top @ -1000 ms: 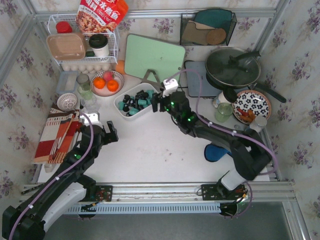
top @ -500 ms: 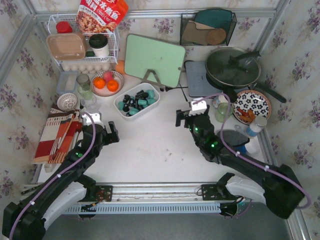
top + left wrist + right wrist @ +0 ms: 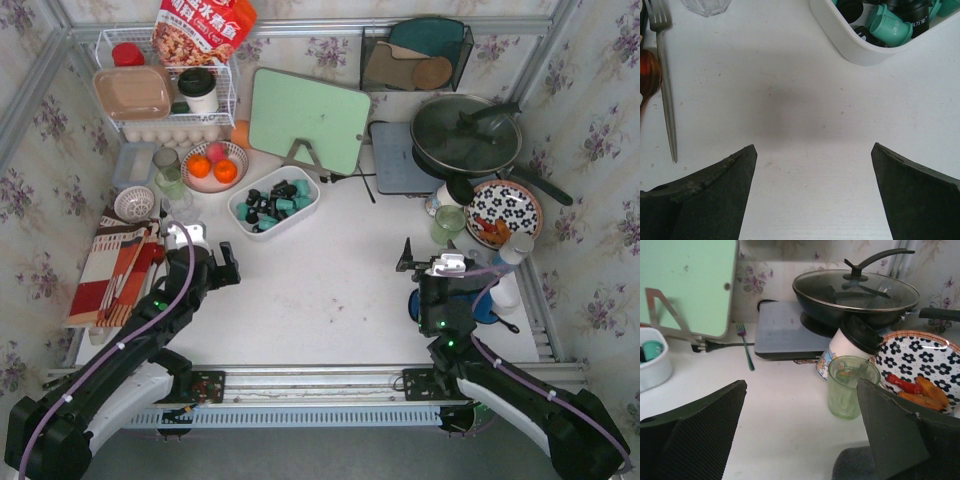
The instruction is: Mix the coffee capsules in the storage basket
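Two empty grippers, one shallow tub

The storage basket (image 3: 850, 47) is sitting upper centre-left of the overhead view, with the coffee capsules (image 3: 890, 27) heaped inside. The left gripper (image 3: 812, 150) is hovering near it, jaws wide apart. The right gripper (image 3: 802, 385), also spread and empty, is hanging lower right near a green glass (image 3: 850, 387). A careless swing is risking toppling that glass, and hard stirring is risking capsules flying over the low wall.

My black arms (image 3: 172, 298) trail lilac cables (image 3: 190, 268), with green lights (image 3: 441, 322); my right end effector (image 3: 801, 385) has ribbed black fingers (image 3: 695, 440).
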